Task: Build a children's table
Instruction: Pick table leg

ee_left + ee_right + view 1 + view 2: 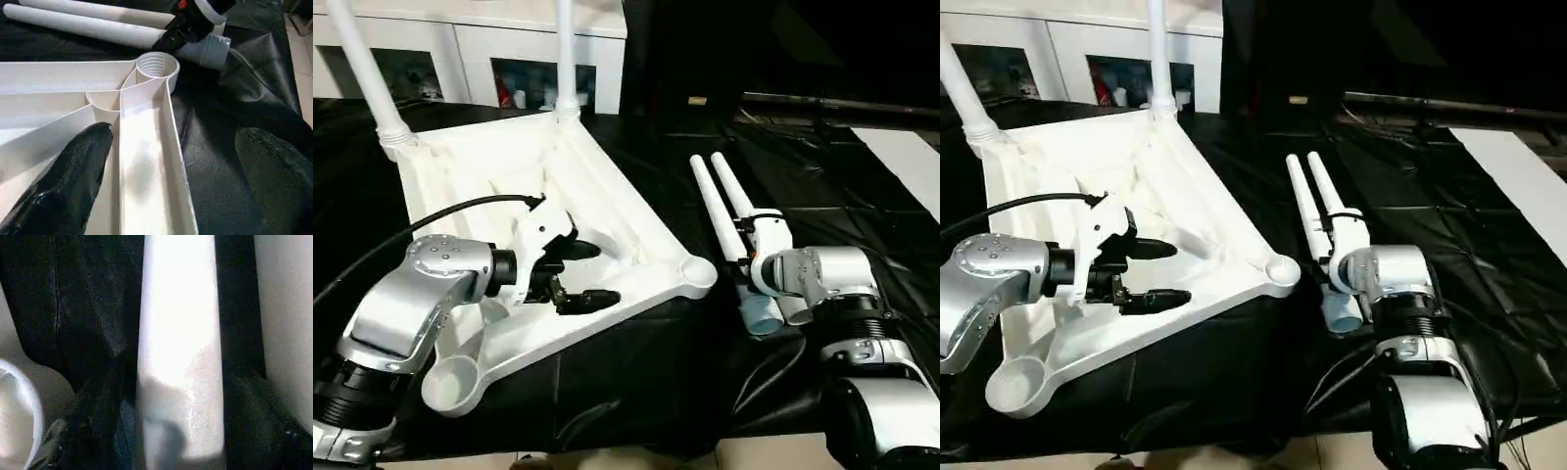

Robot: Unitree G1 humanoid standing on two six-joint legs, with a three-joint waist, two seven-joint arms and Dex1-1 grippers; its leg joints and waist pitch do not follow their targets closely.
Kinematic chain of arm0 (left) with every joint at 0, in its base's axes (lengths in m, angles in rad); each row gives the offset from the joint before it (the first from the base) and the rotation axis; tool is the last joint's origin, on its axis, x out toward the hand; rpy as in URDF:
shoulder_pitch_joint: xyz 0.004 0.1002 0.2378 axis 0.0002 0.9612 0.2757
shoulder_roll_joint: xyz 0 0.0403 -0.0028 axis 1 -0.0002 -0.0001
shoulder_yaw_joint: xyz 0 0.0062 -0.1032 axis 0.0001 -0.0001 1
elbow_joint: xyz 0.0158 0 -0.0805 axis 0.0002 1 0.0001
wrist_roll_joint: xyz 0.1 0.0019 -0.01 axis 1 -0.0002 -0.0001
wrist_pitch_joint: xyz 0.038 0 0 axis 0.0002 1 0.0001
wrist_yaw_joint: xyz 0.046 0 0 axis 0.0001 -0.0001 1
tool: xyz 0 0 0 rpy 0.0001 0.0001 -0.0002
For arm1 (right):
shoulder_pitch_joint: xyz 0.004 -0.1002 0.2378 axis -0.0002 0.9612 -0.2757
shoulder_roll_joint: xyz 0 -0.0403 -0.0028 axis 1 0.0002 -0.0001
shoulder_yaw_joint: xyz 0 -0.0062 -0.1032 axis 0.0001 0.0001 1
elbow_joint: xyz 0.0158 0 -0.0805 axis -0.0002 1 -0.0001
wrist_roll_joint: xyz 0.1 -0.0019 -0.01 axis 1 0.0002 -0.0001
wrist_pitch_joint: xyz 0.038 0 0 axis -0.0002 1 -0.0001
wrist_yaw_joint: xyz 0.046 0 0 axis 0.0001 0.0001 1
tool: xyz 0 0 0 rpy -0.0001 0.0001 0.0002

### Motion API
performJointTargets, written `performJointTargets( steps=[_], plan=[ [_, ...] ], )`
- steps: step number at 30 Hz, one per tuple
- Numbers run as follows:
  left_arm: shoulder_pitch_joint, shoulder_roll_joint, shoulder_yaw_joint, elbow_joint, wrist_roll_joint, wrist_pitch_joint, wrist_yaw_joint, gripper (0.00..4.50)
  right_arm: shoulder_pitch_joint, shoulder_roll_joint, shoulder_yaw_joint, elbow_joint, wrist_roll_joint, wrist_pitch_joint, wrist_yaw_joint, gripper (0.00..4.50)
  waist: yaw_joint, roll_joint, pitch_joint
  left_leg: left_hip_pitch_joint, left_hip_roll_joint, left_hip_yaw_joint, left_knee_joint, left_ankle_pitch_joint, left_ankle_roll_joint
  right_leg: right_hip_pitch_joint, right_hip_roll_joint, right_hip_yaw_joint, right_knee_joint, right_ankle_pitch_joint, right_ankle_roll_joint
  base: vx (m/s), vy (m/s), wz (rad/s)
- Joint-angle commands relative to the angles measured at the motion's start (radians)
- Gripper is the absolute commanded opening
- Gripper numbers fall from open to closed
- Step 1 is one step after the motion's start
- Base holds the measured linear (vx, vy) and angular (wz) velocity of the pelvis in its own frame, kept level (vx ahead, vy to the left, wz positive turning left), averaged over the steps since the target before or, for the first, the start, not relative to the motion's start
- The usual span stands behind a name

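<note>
The left gripper (592, 274) hovers over the upturned tabletop (607, 206), its two black fingers (73, 181) spread wide with nothing between them. One finger hangs above the ribbed underside, the other just past the tabletop's near edge, over the black sheet (656, 382) that covers the surface.

The right gripper (181, 396) is down on the nearer of two loose legs (720, 220), which lie side by side on the black sheet just beside the tabletop's near right corner. In the right wrist view the white leg runs between the two dark fingers, which sit close along both its sides; whether they actually press on it cannot be told.

The tabletop lies underside up on the black sheet, tilted diagonally. Two legs (372, 83) already stand upright in its far corner sockets. The near right corner socket (697, 271) is open, its threaded inside visible in the left wrist view. The near left corner socket (452, 382) is open too.

Behind the tabletop stands a white cabinet (470, 44) with glass doors.
</note>
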Motion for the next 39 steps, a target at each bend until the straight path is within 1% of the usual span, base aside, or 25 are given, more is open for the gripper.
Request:
performJointTargets(
  steps=[1,6,7,10,11,13,14,15,16,17,18,19,20,21,22,23,25,26,27,28,29,32,34,35,39],
  plan=[
    [0.001,0.003,-0.012,-0.016,0.009,-0.008,0.016,4.50,-0.006,0.001,-0.024,0.033,0.017,-0.002,-0.018,2.79,-0.002,0.019,-0.070,0.007,0.000,0.008,-0.062,-0.138,-0.062,0.057,-0.053,0.055,-0.067,-0.144,-0.131,0.000,0.000,0.00],
    [-0.027,-0.052,0.051,0.046,0.018,0.027,0.133,4.50,-0.019,0.006,-0.062,0.020,0.042,-0.032,-0.043,2.36,-0.003,0.019,-0.071,0.005,-0.001,0.009,-0.061,-0.137,-0.064,0.057,-0.050,0.055,-0.068,-0.143,-0.127,0.000,0.000,0.00],
    [-0.045,-0.088,0.093,0.078,0.026,0.028,0.201,4.50,-0.025,0.006,-0.073,-0.010,0.050,-0.032,-0.045,2.36,-0.002,0.021,-0.072,0.004,-0.002,0.008,-0.060,-0.138,-0.064,0.059,-0.051,0.055,-0.067,-0.142,-0.126,0.000,0.000,0.00],
    [-0.055,-0.129,0.133,0.103,0.036,-0.007,0.276,4.50,-0.029,0.006,-0.085,-0.056,0.063,-0.025,-0.039,2.05,0.000,0.018,-0.073,0.003,-0.002,0.006,-0.060,-0.134,-0.056,0.062,-0.051,0.054,-0.070,-0.139,-0.117,0.000,0.000,0.00],
    [-0.052,-0.149,0.148,0.099,0.038,0.007,0.313,4.50,-0.030,0.006,-0.096,-0.104,0.074,-0.005,-0.036,1.96,0.000,0.016,-0.074,0.001,-0.002,0.006,-0.059,-0.124,-0.051,0.063,-0.051,0.054,-0.069,-0.128,-0.116,0.000,0.000,0.00],
    [-0.056,-0.171,0.152,0.102,0.081,0.029,0.395,4.50,-0.028,0.006,-0.108,-0.164,0.088,0.013,-0.031,1.87,0.001,0.017,-0.075,0.001,-0.001,0.004,-0.059,-0.104,-0.046,0.064,-0.049,0.054,-0.063,-0.090,-0.114,0.000,0.000,0.00],
    [-0.057,-0.194,0.169,0.106,0.077,0.024,0.425,4.50,-0.028,0.003,-0.105,-0.190,0.089,0.028,-0.030,1.84,0.000,0.020,-0.075,0.001,-0.001,0.005,-0.058,-0.099,-0.043,0.064,-0.048,0.054,-0.064,-0.076,-0.115,0.000,0.000,0.00],
    [-0.057,-0.208,0.180,0.109,0.070,0.012,0.439,4.50,-0.027,0.000,-0.103,-0.209,0.089,0.039,-0.031,1.84,0.001,0.018,-0.076,0.002,-0.002,0.006,-0.057,-0.095,-0.041,0.064,-0.049,0.054,-0.064,-0.071,-0.117,0.000,0.000,0.00],
    [-0.061,-0.221,0.184,0.115,0.071,0.000,0.458,4.50,-0.028,-0.002,-0.107,-0.232,0.098,0.046,-0.035,1.83,0.002,0.023,-0.076,0.003,-0.002,0.005,-0.058,-0.093,-0.040,0.063,-0.049,0.054,-0.065,-0.071,-0.123,0.000,0.000,0.00],
    [-0.085,-0.260,0.215,0.141,0.052,0.001,0.499,4.50,-0.027,-0.004,-0.108,-0.272,0.115,0.040,-0.023,1.82,0.003,0.026,-0.077,0.003,-0.002,0.005,-0.057,-0.099,-0.041,0.063,-0.049,0.054,-0.064,-0.066,-0.129,0.000,0.000,0.00],
    [-0.106,-0.288,0.237,0.162,0.041,0.004,0.530,4.50,-0.027,-0.005,-0.110,-0.296,0.128,0.033,-0.015,1.82,0.000,0.023,-0.075,0.002,-0.003,0.007,-0.057,-0.106,-0.041,0.063,-0.047,0.055,-0.067,-0.068,-0.129,0.000,0.000,0.00],
    [-0.139,-0.323,0.262,0.178,0.024,0.021,0.564,4.50,-0.020,-0.001,-0.108,-0.337,0.153,-0.006,0.018,1.82,0.003,0.024,-0.076,0.004,-0.005,0.009,-0.054,-0.119,-0.036,0.063,-0.046,0.056,-0.070,-0.071,-0.131,0.000,0.000,0.00],
    [-0.198,-0.378,0.312,0.200,-0.048,0.086,0.577,4.50,0.000,0.011,-0.098,-0.402,0.204,-0.083,0.099,1.82,0.008,0.022,-0.078,0.004,-0.002,0.005,-0.055,-0.117,-0.029,0.064,-0.051,0.054,-0.068,-0.072,-0.133,0.000,0.000,0.00],
    [-0.211,-0.391,0.325,0.205,-0.070,0.106,0.574,4.50,0.006,0.015,-0.095,-0.417,0.216,-0.100,0.121,1.82,0.006,0.020,-0.078,0.000,-0.004,0.011,-0.052,-0.120,-0.026,0.067,-0.051,0.056,-0.068,-0.069,-0.140,0.000,0.000,0.00],
    [-0.241,-0.420,0.356,0.215,-0.121,0.152,0.569,4.50,0.021,0.023,-0.089,-0.454,0.245,-0.136,0.168,1.81,0.010,0.020,-0.077,-0.001,-0.002,0.009,-0.051,-0.118,-0.019,0.067,-0.054,0.055,-0.067,-0.065,-0.148,0.000,0.000,0.00],
    [-0.286,-0.472,0.415,0.233,-0.229,0.193,0.554,4.50,0.059,0.024,-0.048,-0.518,0.278,-0.194,0.268,1.81,0.016,0.020,-0.078,-0.002,-0.004,0.008,-0.050,-0.113,-0.009,0.068,-0.056,0.052,-0.069,-0.067,-0.153,0.000,0.000,0.00],
    [-0.315,-0.517,0.458,0.242,-0.300,0.198,0.564,4.50,0.094,0.015,0.003,-0.561,0.279,-0.226,0.332,1.81,0.017,0.015,-0.077,-0.004,0.000,0.005,-0.051,-0.097,0.007,0.069,-0.055,0.051,-0.066,-0.038,-0.177,0.000,0.000,0.00],
    [-0.335,-0.548,0.472,0.253,-0.337,0.211,0.569,4.50,0.118,0.016,0.043,-0.582,0.268,-0.252,0.359,1.80,0.019,0.008,-0.076,-0.009,-0.003,0.007,-0.048,-0.084,0.015,0.073,-0.055,0.051,-0.066,-0.030,-0.179,0.000,0.000,0.00],
    [-0.346,-0.572,0.475,0.263,-0.354,0.218,0.574,4.50,0.134,0.024,0.072,-0.598,0.260,-0.271,0.370,1.80,0.019,0.009,-0.076,-0.010,-0.002,0.005,-0.050,-0.077,0.019,0.073,-0.056,0.051,-0.067,-0.030,-0.180,0.000,0.000,0.00],
    [-0.352,-0.585,0.474,0.270,-0.362,0.224,0.577,4.50,0.142,0.032,0.088,-0.609,0.255,-0.278,0.372,1.80,0.018,0.005,-0.075,-0.009,-0.003,0.008,-0.049,-0.083,0.024,0.070,-0.055,0.050,-0.073,-0.064,-0.172,0.000,0.000,0.00],
    [-0.354,-0.596,0.475,0.280,-0.361,0.229,0.590,4.50,0.145,0.047,0.098,-0.624,0.260,-0.277,0.370,1.80,0.018,0.009,-0.074,-0.007,-0.002,0.007,-0.050,-0.088,0.024,0.068,-0.056,0.050,-0.075,-0.081,-0.168,0.000,0.000,0.00],
    [-0.364,-0.641,0.525,0.303,-0.398,0.236,0.638,4.50,0.149,0.077,0.133,-0.653,0.267,-0.277,0.356,1.80,0.016,0.010,-0.074,-0.006,-0.003,0.005,-0.051,-0.111,0.016,0.067,-0.056,0.049,-0.083,-0.145,-0.143,0.000,0.000,0.00],
    [-0.367,-0.647,0.534,0.307,-0.401,0.238,0.647,4.50,0.151,0.081,0.141,-0.658,0.268,-0.282,0.355,1.80,0.016,0.009,-0.072,-0.005,-0.002,0.004,-0.052,-0.118,0.012,0.066,-0.055,0.049,-0.084,-0.160,-0.133,0.000,0.000,0.00],
    [-0.375,-0.653,0.541,0.319,-0.369,0.245,0.669,4.50,0.153,0.096,0.152,-0.660,0.269,-0.307,0.352,1.80,0.016,0.012,-0.073,-0.005,-0.001,0.004,-0.053,-0.122,0.011,0.064,-0.054,0.049,-0.085,-0.165,-0.120,0.000,0.000,0.00],
    [-0.377,-0.655,0.541,0.336,-0.355,0.241,0.746,4.50,0.161,0.107,0.174,-0.655,0.247,-0.356,0.337,1.80,0.017,0.011,-0.073,-0.006,-0.002,0.002,-0.053,-0.114,0.009,0.065,-0.054,0.048,-0.083,-0.146,-0.105,0.000,0.000,0.00]
  ],
)
